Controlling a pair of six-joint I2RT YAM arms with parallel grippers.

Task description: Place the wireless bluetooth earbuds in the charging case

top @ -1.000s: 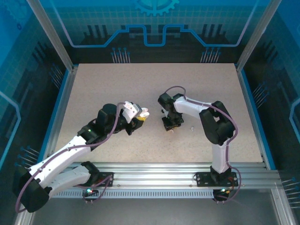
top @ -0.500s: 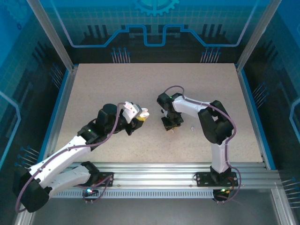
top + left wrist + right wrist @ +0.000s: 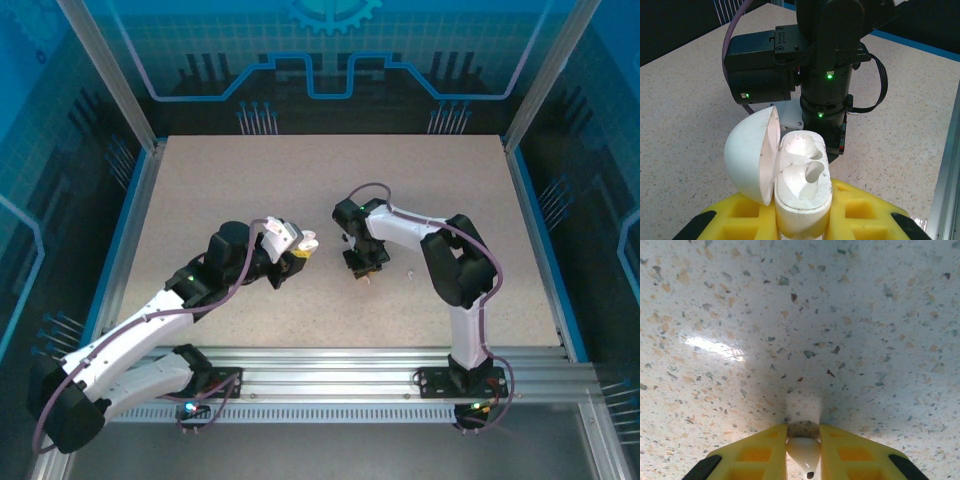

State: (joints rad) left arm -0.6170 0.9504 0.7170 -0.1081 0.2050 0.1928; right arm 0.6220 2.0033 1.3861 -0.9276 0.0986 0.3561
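My left gripper (image 3: 299, 251) is shut on a white charging case (image 3: 802, 175), holding it up with its domed lid (image 3: 751, 152) swung open to the left. Both of its earbud sockets are bare. My right gripper (image 3: 363, 271) points straight down at the table just right of the case. In the right wrist view its yellow fingers (image 3: 760, 452) press on both sides of a small white earbud (image 3: 803, 452), which rests on the speckled surface. The right gripper (image 3: 803, 440) is closing on this earbud. Another tiny white earbud (image 3: 410, 271) lies on the table a little to the right.
The right arm's black wrist (image 3: 825, 65) stands close behind the open case. A blue rim (image 3: 535, 235) and metal posts border the speckled tabletop (image 3: 300, 180). An aluminium rail (image 3: 340, 365) runs along the near edge.
The right gripper's fingers have drawn in on the white earbud, and its wrist has shifted slightly left. The left arm and the case have stayed still.
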